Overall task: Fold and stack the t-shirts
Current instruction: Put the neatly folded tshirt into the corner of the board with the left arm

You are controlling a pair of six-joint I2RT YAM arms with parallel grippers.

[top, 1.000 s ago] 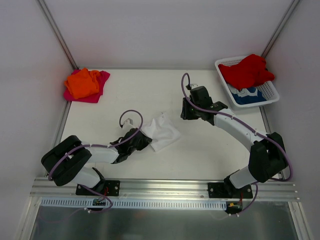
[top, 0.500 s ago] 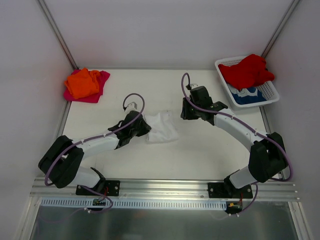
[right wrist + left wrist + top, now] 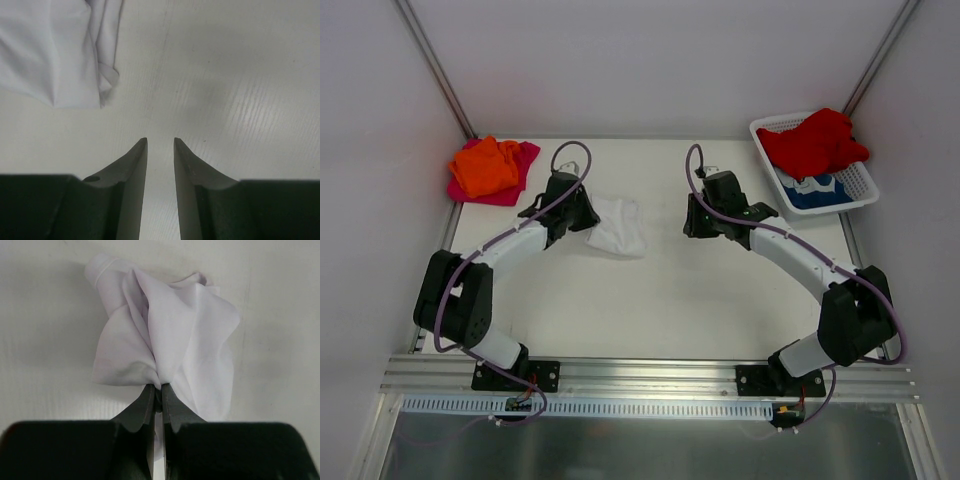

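Note:
A crumpled white t-shirt [image 3: 619, 224] [image 3: 165, 345] lies on the table left of centre. My left gripper [image 3: 586, 215] [image 3: 157, 386] is shut on the shirt's left edge, pinching a fold of cloth. My right gripper [image 3: 692, 219] [image 3: 160, 140] hovers open over bare table to the right of the shirt, nothing between its fingers; a part of the white t-shirt [image 3: 60, 50] shows at that view's upper left. An orange t-shirt [image 3: 486, 165] sits folded on a magenta-pink one [image 3: 521, 172] at the far left. A red t-shirt [image 3: 815, 140] and a blue-and-white one [image 3: 817, 189] fill the basket.
The white mesh basket [image 3: 865, 185] stands at the far right corner. Metal frame posts rise at both back corners, and white walls enclose the table. An aluminium rail runs along the near edge by the arm bases.
My left arm has swung away from me and to the left, dragging the white t-shirt toward the orange and pink pile. The right arm has stayed put.

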